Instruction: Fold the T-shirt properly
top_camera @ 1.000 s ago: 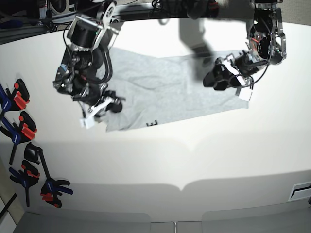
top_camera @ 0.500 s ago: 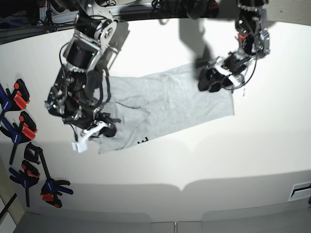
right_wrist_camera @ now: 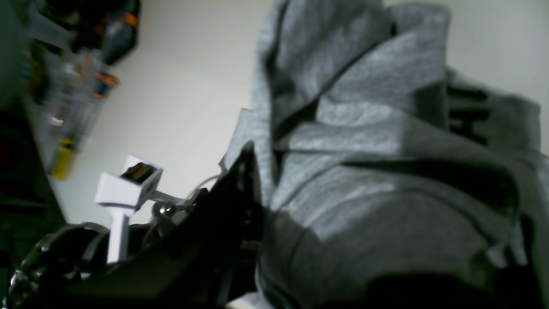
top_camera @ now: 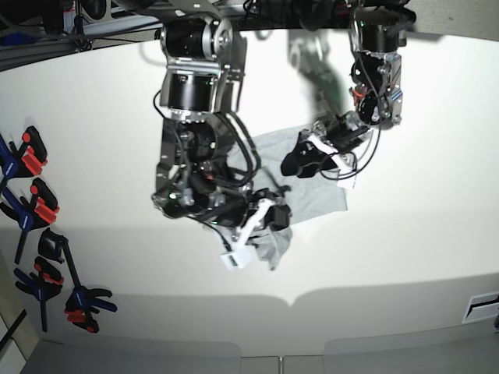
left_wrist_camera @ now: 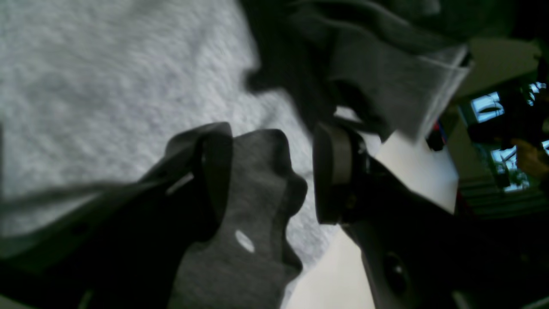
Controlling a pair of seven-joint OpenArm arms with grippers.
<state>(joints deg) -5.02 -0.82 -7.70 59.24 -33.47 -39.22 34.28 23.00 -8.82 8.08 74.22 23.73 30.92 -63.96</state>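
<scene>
The light grey T-shirt (top_camera: pixel 316 199) lies bunched at the middle of the white table (top_camera: pixel 405 257). My right gripper (top_camera: pixel 274 216) is shut on its lower left part, and a fold hangs below it. In the right wrist view the cloth (right_wrist_camera: pixel 364 180) drapes over the dark fingers (right_wrist_camera: pixel 240 206), with black letters (right_wrist_camera: pixel 467 111) showing at the far edge. My left gripper (top_camera: pixel 300 164) is part open over the shirt's upper right part. In the left wrist view only a shadow on the cloth (left_wrist_camera: pixel 257 180) below shows between the two pads (left_wrist_camera: pixel 330 171).
Several black clamps with red and blue handles (top_camera: pixel 31 202) lie along the table's left edge. The table's front edge (top_camera: pixel 288 300) runs below the shirt. Dark frame and cables stand at the back (top_camera: pixel 257 12).
Both grippers have moved toward the table's middle, the right one dragging the shirt with it. The shirt has gone from spread flat to bunched. The right arm swung right, and the left arm moved left and down.
</scene>
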